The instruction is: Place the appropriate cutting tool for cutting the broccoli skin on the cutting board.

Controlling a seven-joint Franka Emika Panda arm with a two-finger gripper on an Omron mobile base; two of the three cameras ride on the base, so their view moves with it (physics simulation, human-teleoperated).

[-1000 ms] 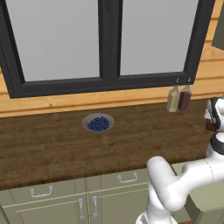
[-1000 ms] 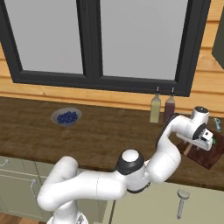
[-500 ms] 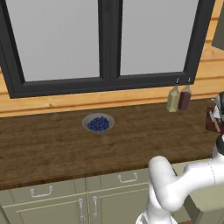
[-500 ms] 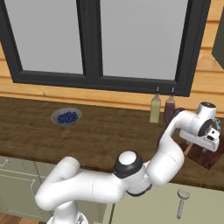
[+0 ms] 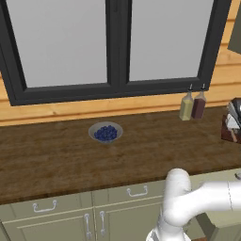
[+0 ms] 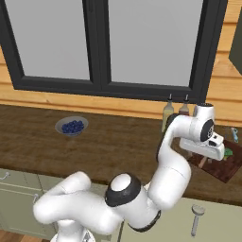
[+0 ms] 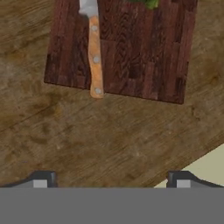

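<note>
- Hand view: knife (image 7: 93, 48) lies flat on the cutting board (image 7: 144, 52), wooden handle with rivets, blade running off the top edge, handle butt poking just past the near board edge over the counter (image 7: 109, 135).
- Knife judged light and rigid; blade thin, sharp and slick, handle rougher and thicker. Best hold is across the handle mid-length, between the rivets; lying flat, it leaves little room under it for fingers.
- Broccoli (image 7: 146, 3) is a green scrap at the top edge of the hand view, on the board, beside the blade, apart from the handle.
- Fingers (image 7: 41, 180) sit wide apart at the bottom with nothing between them, released, above bare counter and short of the board.
- Task looks done or nearly so, judging by the knife resting on the board.
- Right base view: board (image 6: 222, 166) at the counter's far right near the front edge, green bit (image 6: 228, 152) on it, the hand (image 6: 208, 147) above its left part and the knife's handle showing beside it. Hand view gives knife detail but no room layout.
- Right base view also has two bottles (image 6: 168, 113) by the window and a bowl of berries (image 6: 72, 126) well to the left.
- Left base view: bowl (image 5: 106, 133), bottles (image 5: 192, 105), and the hand above the cutting board at the right edge.
</note>
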